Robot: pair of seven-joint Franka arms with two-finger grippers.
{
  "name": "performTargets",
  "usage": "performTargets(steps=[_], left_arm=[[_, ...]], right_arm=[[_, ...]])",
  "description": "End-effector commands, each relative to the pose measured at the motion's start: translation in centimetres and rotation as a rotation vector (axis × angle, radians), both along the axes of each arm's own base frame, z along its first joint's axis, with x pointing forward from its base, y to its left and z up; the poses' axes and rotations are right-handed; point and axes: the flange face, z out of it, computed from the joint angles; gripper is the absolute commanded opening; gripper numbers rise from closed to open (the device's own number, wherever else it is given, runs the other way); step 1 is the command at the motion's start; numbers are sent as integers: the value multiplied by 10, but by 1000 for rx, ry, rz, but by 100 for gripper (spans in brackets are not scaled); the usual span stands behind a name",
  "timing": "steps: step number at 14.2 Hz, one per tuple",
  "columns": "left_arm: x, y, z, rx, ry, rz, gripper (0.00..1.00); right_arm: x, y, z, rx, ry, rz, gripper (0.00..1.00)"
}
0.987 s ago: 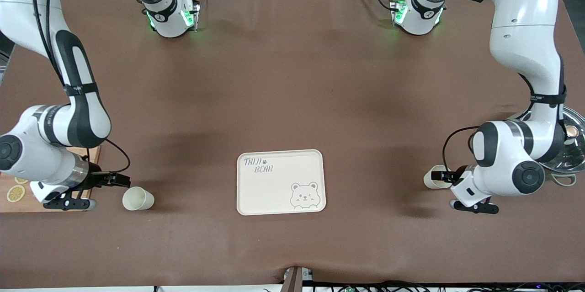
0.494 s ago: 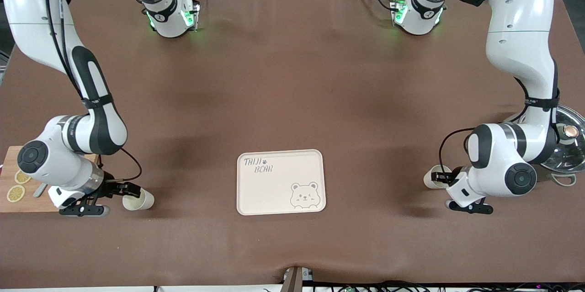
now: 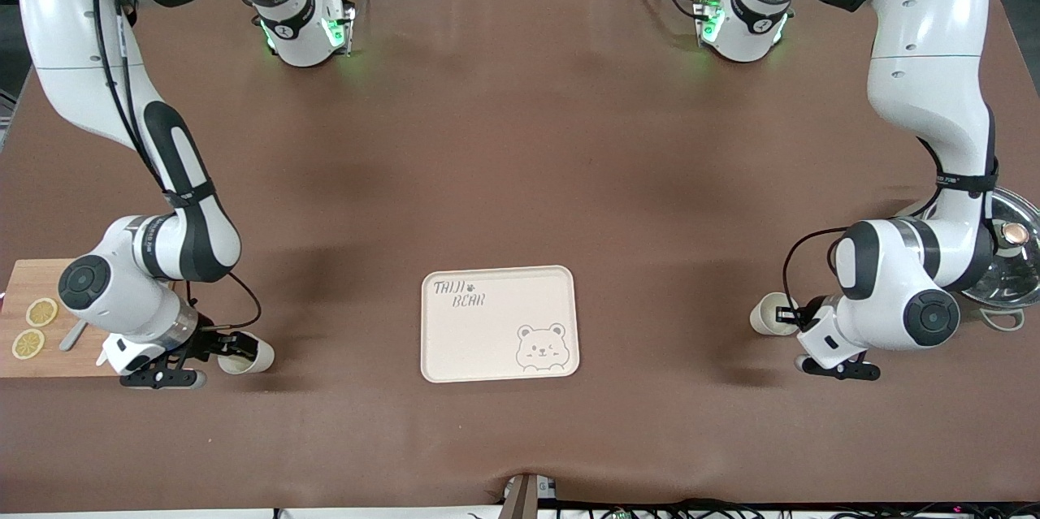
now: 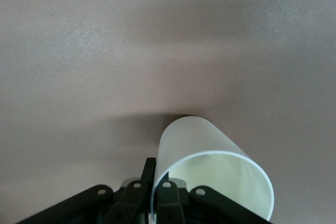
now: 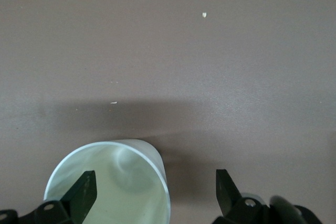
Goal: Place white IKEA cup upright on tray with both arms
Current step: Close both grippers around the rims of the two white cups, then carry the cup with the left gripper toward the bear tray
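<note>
Two white cups lie on their sides on the brown table. One cup [image 3: 253, 356] lies at the right arm's end. My right gripper [image 3: 230, 342] is at its mouth and open. In the right wrist view, one finger [image 5: 84, 192] is inside the cup [image 5: 121, 177] and the other stands outside it, with the gripper [image 5: 155, 190] straddling the wall. The other cup [image 3: 764, 321] lies at the left arm's end. My left gripper [image 3: 786, 316] is shut on its rim wall. The left wrist view shows the gripper [image 4: 157, 177] pinching the cup [image 4: 205, 140]. The cream tray [image 3: 487, 340] lies empty between the cups.
A wooden cutting board [image 3: 24, 279] with lemon slices lies at the right arm's end, beside the right arm's wrist. A metal pot lid [image 3: 1011, 263] lies at the left arm's end, partly under the left arm.
My right arm has moved toward its cup, bringing the open gripper from beside the cutting board to the cup's mouth. My left gripper has stayed at its cup.
</note>
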Motion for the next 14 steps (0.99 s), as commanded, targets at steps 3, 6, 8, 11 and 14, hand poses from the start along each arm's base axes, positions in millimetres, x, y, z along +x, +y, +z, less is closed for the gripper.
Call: performTargets(steps=[3,6,8,11,14], left_arm=[[3,-10,33,-13,-55,-23,0],[9,-39,50,-25,-89,-41,0],[9,-65,58,-49,-98,-42,0],[3,-128,63,-45,-106,-2,0],[-4,-181,72,-47,-131,64,0]], right_arm=[[3,-4,0,-5,-7,8,69],[3,-3,-3,0,-6,4,33],[2,-3,-7,2,0,3,15],[2,-3,-10,2,3,4,0],[3,-3,-9,1,-9,4,0]])
